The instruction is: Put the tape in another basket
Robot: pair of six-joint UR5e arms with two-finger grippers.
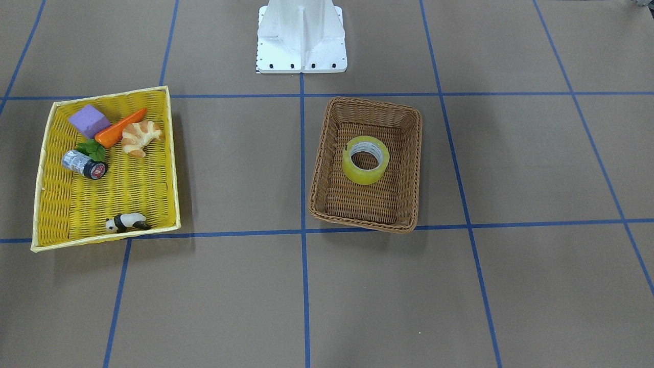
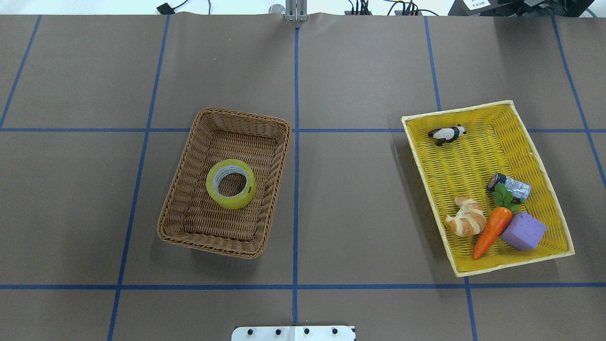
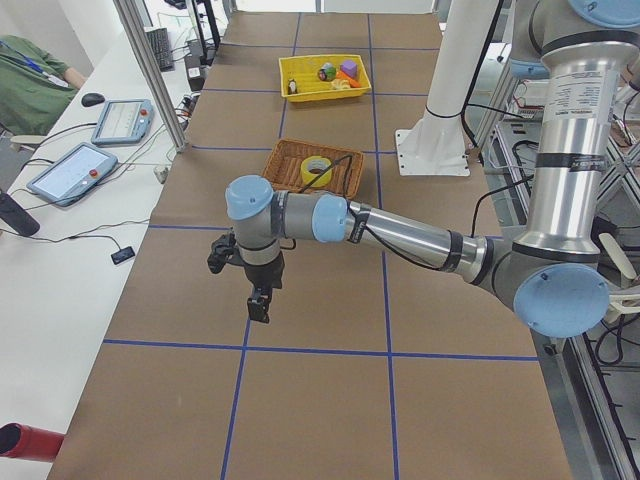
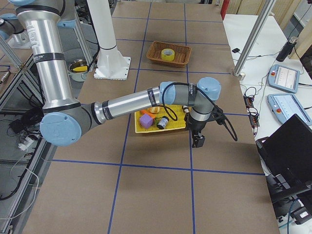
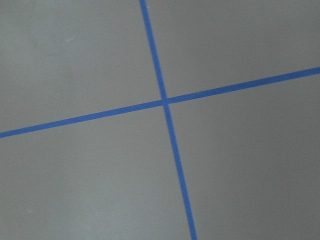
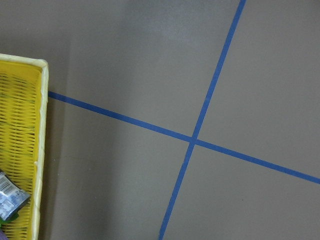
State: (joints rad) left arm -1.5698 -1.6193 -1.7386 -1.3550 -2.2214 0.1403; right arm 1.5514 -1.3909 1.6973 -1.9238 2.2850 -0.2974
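The yellow tape roll [image 1: 358, 175] lies flat inside the brown wicker basket [image 1: 366, 102], near its middle. It also shows in the overhead view [image 2: 231, 202] in the basket [image 2: 242, 116]. Neither gripper shows in the overhead or front views. My left gripper [image 3: 259, 306] hangs over bare table far from the basket, seen only in the exterior left view. My right gripper [image 4: 198, 142] hangs just beyond the yellow tray, seen only in the exterior right view. I cannot tell whether either is open or shut.
The shallow yellow tray [image 2: 473, 156] holds a panda figure [image 2: 447, 134], a croissant [image 2: 467, 222], a carrot [image 2: 492, 229], a purple block [image 2: 524, 231] and a silver cylinder [image 2: 511, 185]. The tray's corner shows in the right wrist view [image 6: 22, 150].
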